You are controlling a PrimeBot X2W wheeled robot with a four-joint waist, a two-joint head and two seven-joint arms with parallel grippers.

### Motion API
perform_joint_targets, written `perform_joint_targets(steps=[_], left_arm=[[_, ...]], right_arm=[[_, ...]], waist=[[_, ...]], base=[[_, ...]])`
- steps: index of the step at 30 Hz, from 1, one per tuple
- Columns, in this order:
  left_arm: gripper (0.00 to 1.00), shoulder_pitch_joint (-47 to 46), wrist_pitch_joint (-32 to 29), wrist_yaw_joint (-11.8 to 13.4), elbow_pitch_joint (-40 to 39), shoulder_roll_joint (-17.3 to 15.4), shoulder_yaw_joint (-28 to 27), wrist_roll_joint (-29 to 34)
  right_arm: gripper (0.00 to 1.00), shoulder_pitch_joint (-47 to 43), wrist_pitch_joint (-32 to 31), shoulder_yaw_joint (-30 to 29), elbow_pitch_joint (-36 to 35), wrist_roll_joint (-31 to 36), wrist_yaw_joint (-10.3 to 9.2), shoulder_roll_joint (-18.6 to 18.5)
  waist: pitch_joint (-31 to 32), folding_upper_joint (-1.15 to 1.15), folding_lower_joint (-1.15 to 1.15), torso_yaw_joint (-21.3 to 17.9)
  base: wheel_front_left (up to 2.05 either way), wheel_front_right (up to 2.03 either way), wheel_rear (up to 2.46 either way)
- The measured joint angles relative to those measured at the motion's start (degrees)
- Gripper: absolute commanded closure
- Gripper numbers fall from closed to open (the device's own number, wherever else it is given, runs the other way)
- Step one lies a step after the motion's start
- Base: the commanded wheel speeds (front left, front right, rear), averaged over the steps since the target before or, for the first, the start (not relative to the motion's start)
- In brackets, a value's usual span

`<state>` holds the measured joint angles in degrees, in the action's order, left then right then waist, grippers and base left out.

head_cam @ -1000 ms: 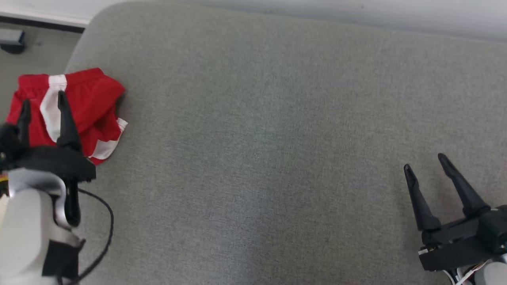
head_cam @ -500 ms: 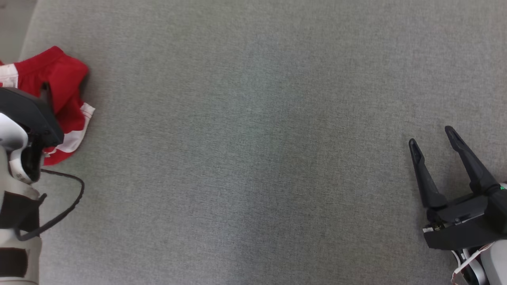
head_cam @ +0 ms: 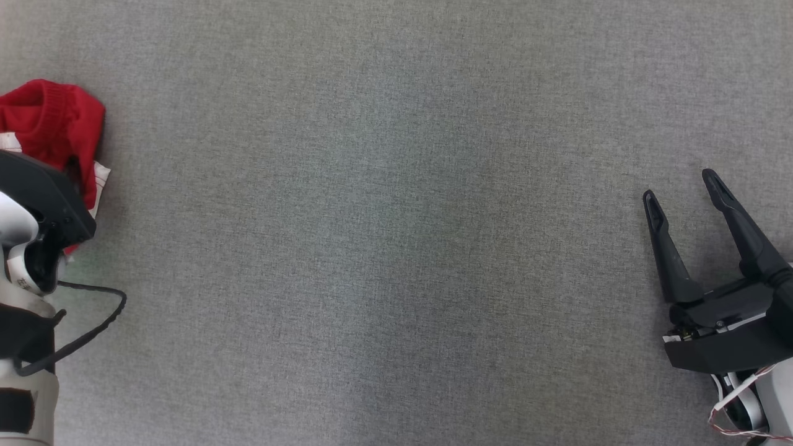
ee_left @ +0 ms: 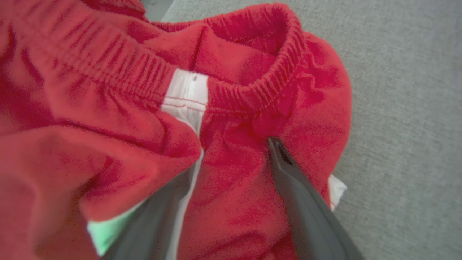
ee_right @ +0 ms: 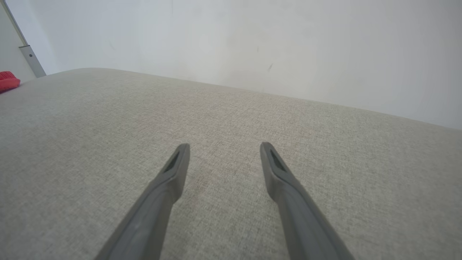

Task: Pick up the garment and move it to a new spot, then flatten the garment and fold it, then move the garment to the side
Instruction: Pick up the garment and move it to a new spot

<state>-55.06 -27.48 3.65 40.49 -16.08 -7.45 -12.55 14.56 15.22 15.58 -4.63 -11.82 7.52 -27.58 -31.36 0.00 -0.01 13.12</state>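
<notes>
Left wrist view showed the left gripper [ee_left: 234, 159] spread wide and pushed into the crumpled red garment [ee_left: 310, 90]. One finger lay on the cloth; the other ran beneath a fold. The garment sat at the far left of the grey cushion [head_cam: 396, 235]. The right gripper [head_cam: 679, 186] stood wide and empty, well apart at the right.

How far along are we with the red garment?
Nothing looks finished: the red garment lies bunched at the far left of the grey cushion. In hand: the left hand is open, fingers pushed into the fabric. The right hand is open over bare cushion. Left: grasping, moving, flattening, folding, setting aside.
</notes>
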Motion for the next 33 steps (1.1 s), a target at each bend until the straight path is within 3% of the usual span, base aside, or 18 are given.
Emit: perform_joint_targets(steps=[1,2,10,16,26,33], left_arm=[[0.73,0.01,0.1,-0.01,0.14,-0.03,0.04,-0.03],[1.0,0.07,0.7,0.05,0.16,-0.08,0.09,-0.02],[1.0,1.91,15.24,0.9,-2.02,-0.04,-0.86,-0.02],[1.0,5.75,23.97,-0.98,-6.46,0.11,-1.14,-1.01],[1.0,12.29,24.17,-4.8,-19.65,2.49,1.38,-2.99],[1.0,15.97,20.41,-5.08,-30.02,5.93,4.49,-3.94]], right_arm=[[0.0,0.07,0.01,0.0,0.01,0.0,0.0,-0.01],[0.0,0.16,0.01,0.02,0.08,0.0,0.0,0.0],[0.0,0.97,-0.07,0.89,2.07,-0.27,-0.01,1.93],[0.0,-1.03,-0.09,0.85,3.75,-0.62,-0.01,5.25],[0.0,-6.97,-0.1,-0.15,5.77,-0.82,-0.01,9.95],[0.0,-9.22,-0.1,-0.8,6.2,-0.83,-0.01,11.83]], waist=[[-0.07,0.0,0.0,-0.06],[-0.09,0.0,0.0,-0.12],[2.23,0.01,0.01,-1.06],[7.02,0.01,0.0,-2.5],[16.88,0.0,0.0,-5.42],[23.4,0.0,-0.01,-9.0]], base=[[0.0,0.0,0.0],[0.0,0.0,0.0],[0.0,0.0,0.0],[0.0,0.0,0.0],[0.0,0.0,0.0],[0.0,0.0,0.0]])
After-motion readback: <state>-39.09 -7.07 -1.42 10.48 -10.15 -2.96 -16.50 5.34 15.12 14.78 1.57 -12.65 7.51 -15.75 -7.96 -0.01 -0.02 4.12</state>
